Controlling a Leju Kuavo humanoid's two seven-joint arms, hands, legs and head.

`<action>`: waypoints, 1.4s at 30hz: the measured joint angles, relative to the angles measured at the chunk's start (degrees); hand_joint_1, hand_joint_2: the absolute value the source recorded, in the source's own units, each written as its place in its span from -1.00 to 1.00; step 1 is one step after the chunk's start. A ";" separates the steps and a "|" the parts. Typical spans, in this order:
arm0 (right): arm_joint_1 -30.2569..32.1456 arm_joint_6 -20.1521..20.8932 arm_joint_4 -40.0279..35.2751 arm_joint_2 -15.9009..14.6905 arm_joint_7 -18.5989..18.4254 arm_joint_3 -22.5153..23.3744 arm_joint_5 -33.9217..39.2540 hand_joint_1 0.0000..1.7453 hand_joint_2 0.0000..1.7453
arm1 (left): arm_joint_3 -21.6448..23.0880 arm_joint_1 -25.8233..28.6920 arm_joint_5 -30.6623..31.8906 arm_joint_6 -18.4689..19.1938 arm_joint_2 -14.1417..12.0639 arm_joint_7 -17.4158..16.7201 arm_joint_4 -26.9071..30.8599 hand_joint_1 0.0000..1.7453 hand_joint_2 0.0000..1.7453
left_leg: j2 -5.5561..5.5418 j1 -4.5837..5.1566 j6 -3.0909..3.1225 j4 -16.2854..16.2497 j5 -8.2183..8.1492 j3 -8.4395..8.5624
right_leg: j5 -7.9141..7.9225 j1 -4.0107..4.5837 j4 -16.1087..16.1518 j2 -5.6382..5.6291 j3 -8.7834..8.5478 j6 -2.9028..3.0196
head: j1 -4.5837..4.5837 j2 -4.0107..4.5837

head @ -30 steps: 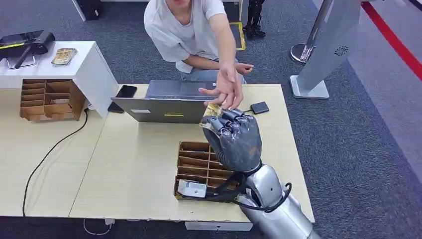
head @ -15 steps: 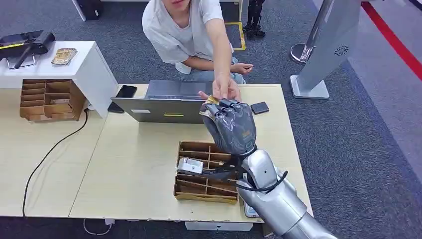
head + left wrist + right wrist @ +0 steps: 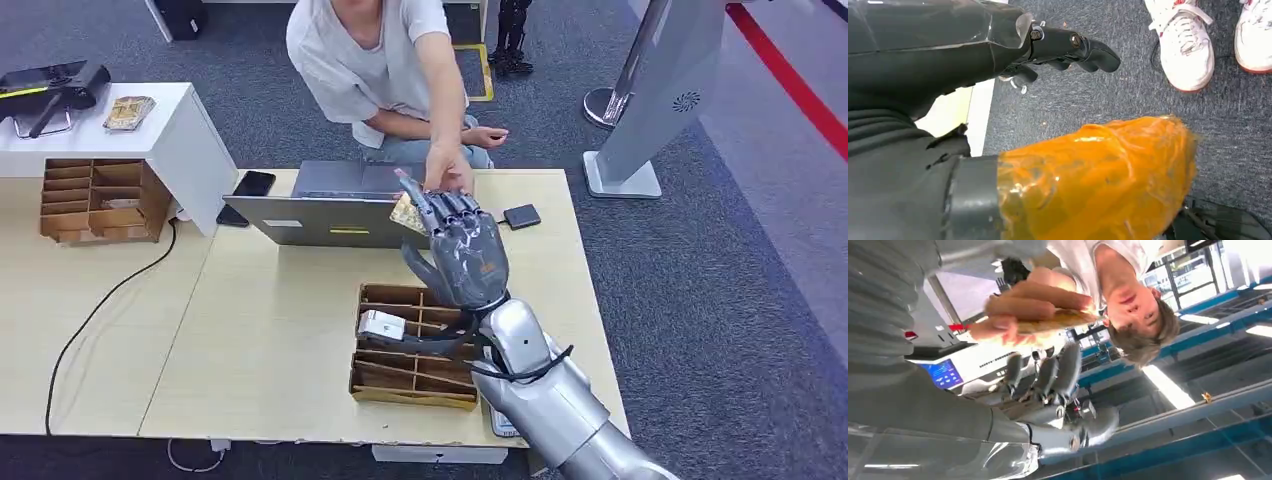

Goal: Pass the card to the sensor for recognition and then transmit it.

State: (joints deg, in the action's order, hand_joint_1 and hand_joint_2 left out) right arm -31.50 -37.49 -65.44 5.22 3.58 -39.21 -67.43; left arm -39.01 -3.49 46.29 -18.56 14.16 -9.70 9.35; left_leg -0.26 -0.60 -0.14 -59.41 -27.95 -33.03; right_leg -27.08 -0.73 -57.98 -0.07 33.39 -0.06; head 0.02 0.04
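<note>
My right hand (image 3: 462, 255) is raised above the table beyond the wooden tray, its fingers straightened and spread toward a person. The yellowish card (image 3: 405, 213) lies at my fingertips, and the person's hand (image 3: 442, 180) pinches it. In the right wrist view the card (image 3: 1063, 320) sits between the person's fingers (image 3: 1023, 310), apart from my spread hand (image 3: 1048, 385). A small black sensor box (image 3: 521, 216) lies on the table right of my hand. My left hand (image 3: 1068, 47) hangs over the carpet, holding nothing, fingers apart from the orange-wrapped thumb.
A laptop (image 3: 330, 205) stands at the table's far edge, with a phone (image 3: 253, 184) to its left. Below my hand lies a wooden divider tray (image 3: 400, 375). A white side table (image 3: 170, 130) and another wooden tray (image 3: 95, 200) stand left. Shoes (image 3: 1188, 45) are nearby.
My right hand has moved forward toward the person and its curled fingers have straightened. The person's hand has come down onto the card and taken hold of it.
</note>
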 joint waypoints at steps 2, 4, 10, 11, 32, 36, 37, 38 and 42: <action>0.12 -0.17 -0.04 0.00 0.02 0.00 -0.15 -1.00 1.00 | 0.00 0.00 -0.02 -0.04 0.00 0.00 0.00 -1.00 -1.00 | 0.00 0.00 0.00 0.00 0.00 0.00 | 0.00 0.00 0.00 0.00 0.00 0.00 | 0.00 0.00; 0.62 -0.22 -0.46 0.00 0.02 0.00 -0.28 -1.00 1.00 | 0.00 0.01 -0.04 -0.09 0.00 0.00 0.00 -1.00 -1.00 | 0.00 0.00 0.00 0.00 0.00 0.00 | 0.00 0.00 0.00 0.00 0.00 0.00 | 0.00 0.00; 3.53 -0.77 -4.18 -0.07 0.83 -0.20 0.20 -1.00 1.00 | -0.04 0.00 -0.66 -0.66 0.00 0.00 0.00 -1.00 -1.00 | 0.00 0.00 0.00 0.00 0.00 0.00 | -0.01 0.00 0.00 0.00 0.02 0.00 | 0.00 0.00; 4.11 -0.81 -4.92 -0.11 1.16 -0.33 0.46 -1.00 1.00 | -0.07 0.00 -0.79 -0.74 0.00 0.00 0.00 -1.00 -1.00 | 0.00 0.00 0.00 0.00 0.00 0.00 | -0.01 0.00 0.00 0.00 0.02 0.00 | 0.00 0.00; 20.36 -0.57 -23.30 -0.87 21.43 -2.49 36.20 -1.00 1.00 | -3.91 -0.05 -4.83 -4.50 1.92 -1.11 0.00 -1.00 -1.00 | 0.00 0.01 0.03 0.01 -0.07 -0.02 | -0.05 0.00 0.02 0.01 0.03 -0.03 | 0.00 0.00; 24.85 2.23 -26.12 -1.16 25.79 -2.86 47.72 -1.00 1.00 | -5.14 -0.09 -5.31 -4.85 2.38 -1.09 0.00 -1.00 -1.00 | 0.00 0.01 0.03 0.01 -0.07 -0.02 | -0.05 0.00 0.02 0.01 0.03 -0.03 | -0.02 0.00; 25.77 4.12 -26.92 -1.27 26.66 -2.86 50.69 -1.00 1.00 | -5.44 -0.09 -5.35 -4.85 2.47 -1.03 0.00 -1.00 -1.00 | 0.01 0.01 0.03 0.01 -0.07 -0.01 | -0.05 0.00 0.02 0.00 0.03 -0.03 | 0.00 0.00; 26.78 6.17 -27.69 -1.38 27.30 -2.86 53.51 -1.00 1.00 | -5.68 -0.09 -5.42 -4.83 2.49 -0.94 0.00 -1.00 -1.00 | 0.01 0.01 0.03 0.01 -0.07 -0.01 | -0.05 0.00 0.02 -0.01 0.03 -0.03 | 0.00 0.00; 30.00 11.37 -30.10 -2.01 28.44 -2.64 58.69 -1.00 -1.00 | -6.23 -0.12 -5.44 -4.76 2.54 -0.55 0.00 -1.00 -1.00 | 0.01 0.00 0.03 0.01 -0.07 -0.01 | -0.05 0.00 0.02 0.00 0.03 -0.03 | 0.00 0.00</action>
State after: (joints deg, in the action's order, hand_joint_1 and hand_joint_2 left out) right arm -1.51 -26.12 -95.54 3.21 32.02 -41.86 -8.74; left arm -45.24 -3.62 40.85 -23.32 16.70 -10.25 9.35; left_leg -0.25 -0.60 -0.10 -59.40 -28.03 -33.03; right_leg -27.13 -0.73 -57.96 -0.07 33.42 -0.09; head 0.02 0.04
